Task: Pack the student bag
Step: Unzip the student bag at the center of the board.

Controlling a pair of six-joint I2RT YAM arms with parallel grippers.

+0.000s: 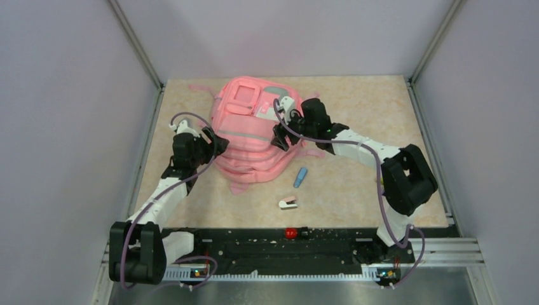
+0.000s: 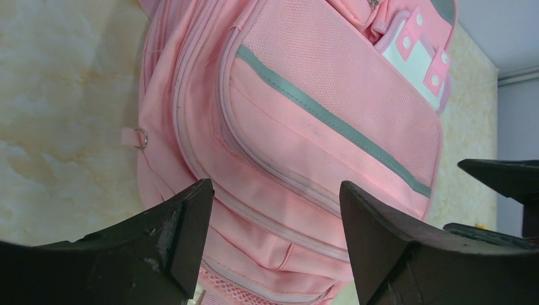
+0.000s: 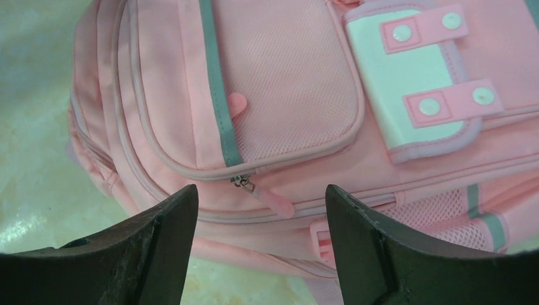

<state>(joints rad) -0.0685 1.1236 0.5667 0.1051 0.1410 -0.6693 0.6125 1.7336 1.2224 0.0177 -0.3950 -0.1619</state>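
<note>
near: white clip-like item (image 1: 288,203), blue pen-like item (image 1: 300,176) loose on desk (image 1: 381,190) | left claw (image 1: 214,143), right claw (image 1: 280,135): both spread, empty, flanking student bag (image 1: 251,130) | bag: mid-desk, soft, floppy, probably sags if lifted; likely pinch zip pull (image 3: 277,202) or seam

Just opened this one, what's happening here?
Two robot arms flank a large soft pink fabric backpack lying on the beige table. The left gripper and right gripper are both open, close to the bag, holding nothing. A small blue oblong item and a small white item lie loose on the table beside it, not yet packed.
</note>
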